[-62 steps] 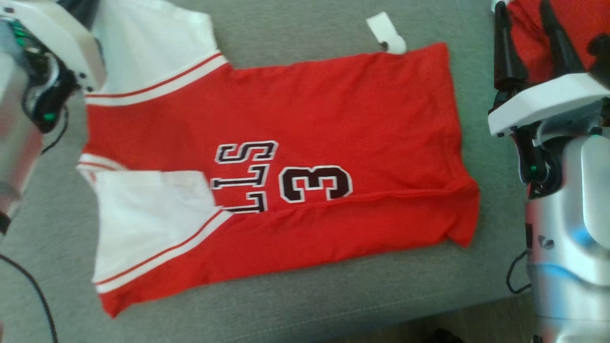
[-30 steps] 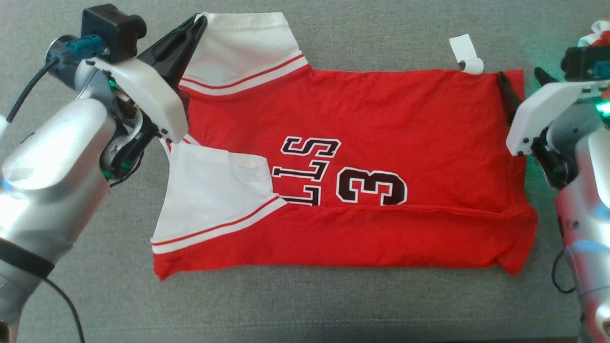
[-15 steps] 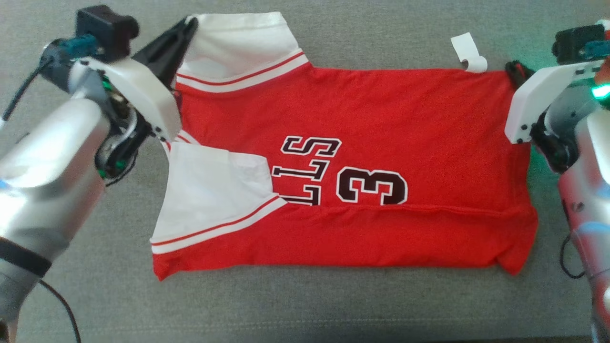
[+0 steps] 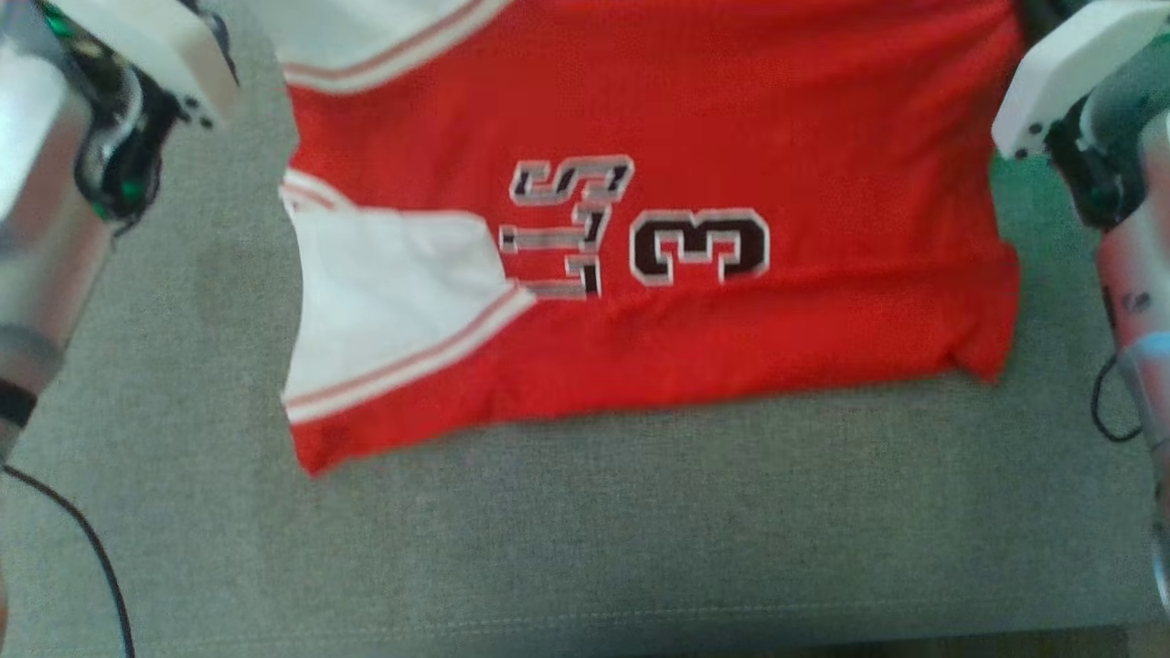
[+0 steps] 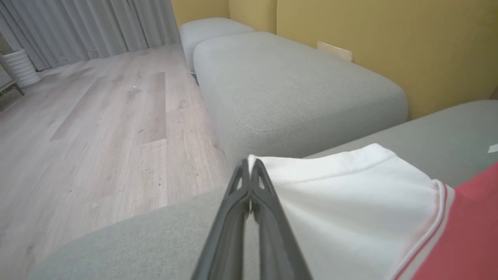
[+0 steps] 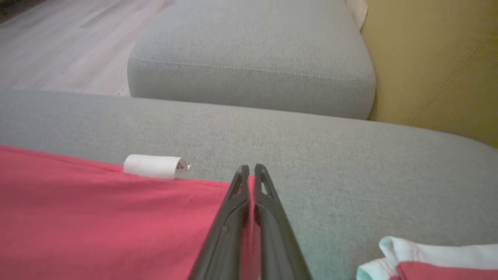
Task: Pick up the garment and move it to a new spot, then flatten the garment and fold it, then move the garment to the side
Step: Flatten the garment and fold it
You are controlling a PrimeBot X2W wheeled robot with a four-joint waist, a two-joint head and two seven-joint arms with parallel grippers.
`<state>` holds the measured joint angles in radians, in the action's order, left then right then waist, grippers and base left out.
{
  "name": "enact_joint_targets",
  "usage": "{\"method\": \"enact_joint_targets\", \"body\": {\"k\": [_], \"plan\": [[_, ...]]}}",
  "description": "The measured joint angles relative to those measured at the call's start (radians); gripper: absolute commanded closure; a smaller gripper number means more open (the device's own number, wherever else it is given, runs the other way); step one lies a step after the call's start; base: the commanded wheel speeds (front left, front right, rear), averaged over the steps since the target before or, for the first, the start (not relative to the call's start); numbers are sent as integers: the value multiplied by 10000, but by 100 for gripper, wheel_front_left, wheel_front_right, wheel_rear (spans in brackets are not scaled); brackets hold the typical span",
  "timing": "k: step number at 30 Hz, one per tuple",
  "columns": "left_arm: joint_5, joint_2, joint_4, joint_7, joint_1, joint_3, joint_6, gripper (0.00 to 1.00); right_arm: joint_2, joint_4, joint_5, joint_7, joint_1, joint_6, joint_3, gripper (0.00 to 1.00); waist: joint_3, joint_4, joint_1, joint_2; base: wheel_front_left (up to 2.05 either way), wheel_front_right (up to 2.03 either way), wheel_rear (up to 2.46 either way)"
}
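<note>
A red jersey (image 4: pixel 695 100) with white sleeves and a dark "3" lies flat on the grey sofa cushion (image 4: pixel 640 548), its near side folded over. In the left wrist view my left gripper (image 5: pixel 250 171) is shut on the edge of the far white sleeve (image 5: pixel 342 202). The right wrist view has my right gripper (image 6: pixel 251 173) shut on the far red hem corner (image 6: pixel 97 217), beside a curled white tag (image 6: pixel 153 166). The head view is blurred; both wrist housings (image 4: pixel 137 46) (image 4: pixel 1051 73) sit at its top corners and the fingers are cut off.
A second grey cushion (image 5: pixel 295 85) and a yellow wall (image 5: pixel 389 39) lie beyond the sofa, with wood floor (image 5: pixel 97 116) to the side. Another red and white garment (image 6: pixel 428 260) lies near my right gripper. A black cable (image 4: pixel 82 539) hangs at the left.
Both arms reached the jersey's far corners from the sides, the left first and the right just now. Since then they have dragged the jersey away from me, so it sits higher in the picture.
</note>
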<state>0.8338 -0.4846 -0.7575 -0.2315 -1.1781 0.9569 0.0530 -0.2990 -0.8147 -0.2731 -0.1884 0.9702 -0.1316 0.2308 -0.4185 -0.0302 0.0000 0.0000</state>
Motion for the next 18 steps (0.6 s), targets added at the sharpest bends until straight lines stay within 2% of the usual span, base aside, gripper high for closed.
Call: {"method": "enact_joint_targets", "body": {"k": [10,18], "plan": [[-485,552,-938,-178,-870,-669,90,100,73,-855,19,1555,1134,0,-194,100,-81,-29,0,0,0,0,0],[-1137,688,-579,-180,44,-1018,493,100,71,-1338,-265,2249,818,0,303,100,377,-170,0,0,0,0,0]]}}
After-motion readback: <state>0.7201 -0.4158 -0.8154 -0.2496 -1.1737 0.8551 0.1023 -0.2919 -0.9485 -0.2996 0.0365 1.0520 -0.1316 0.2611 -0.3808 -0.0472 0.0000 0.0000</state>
